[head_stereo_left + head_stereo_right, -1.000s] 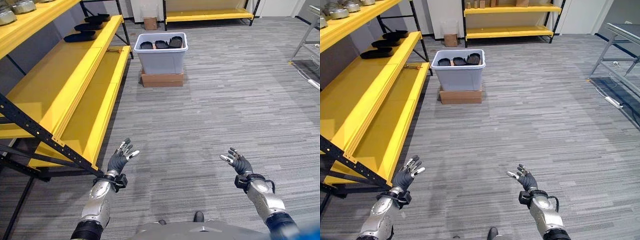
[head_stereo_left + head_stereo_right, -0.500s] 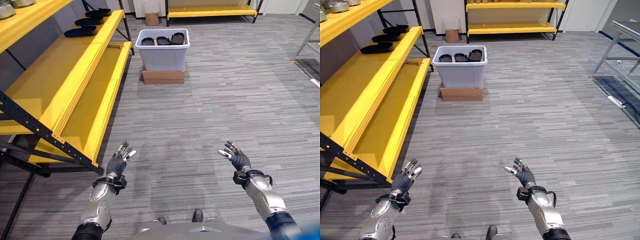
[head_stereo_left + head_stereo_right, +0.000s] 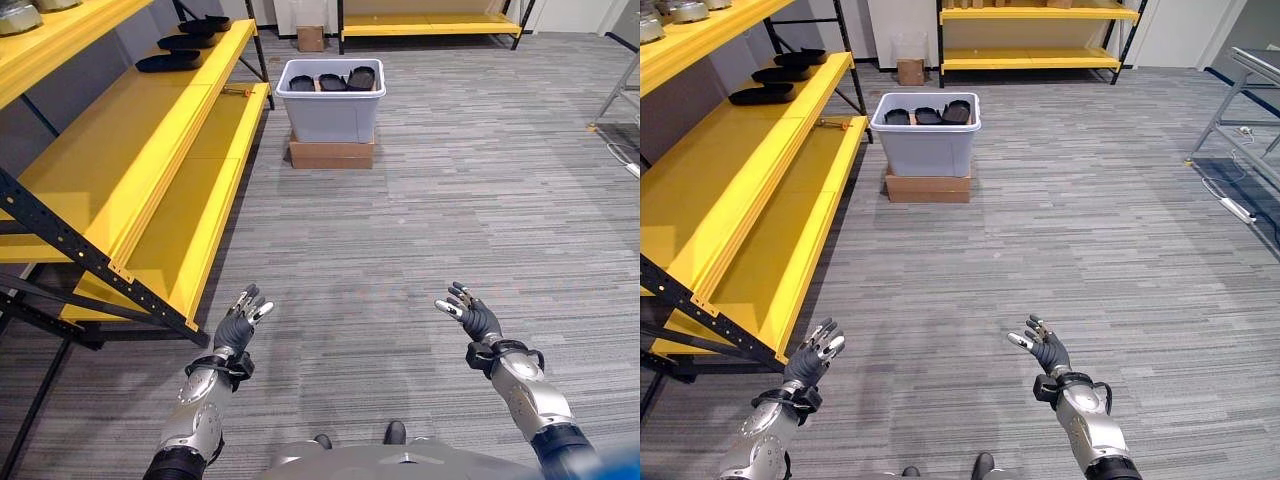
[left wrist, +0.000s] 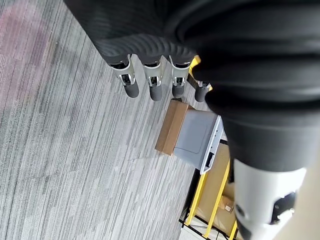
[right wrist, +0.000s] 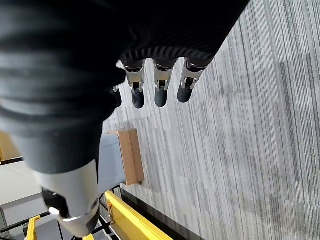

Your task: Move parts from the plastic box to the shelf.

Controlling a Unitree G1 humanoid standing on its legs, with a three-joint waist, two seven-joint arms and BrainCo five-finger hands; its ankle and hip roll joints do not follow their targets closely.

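Yellow metal shelf [image 3: 150, 150]: runs along the robot's left side, on a dark frame; flat black tray-like parts [image 3: 170, 62] lie in a row on its far end.
Left hand [image 3: 234, 325]: raised low over the grey striped carpet floor [image 3: 420, 210], just past the shelf's near corner, fingers [image 4: 131, 87] spread and relaxed, holding nothing.
Grey plastic box [image 3: 331, 103]: far ahead on the floor, near the shelf's far end, standing on a flat brown cardboard box [image 3: 331, 154]; black parts in the box [image 3: 333, 81] lie side by side at its top.
Right hand [image 3: 476, 320]: raised over the carpet, well apart from the box, fingers [image 5: 159, 95] wide and loose, empty.
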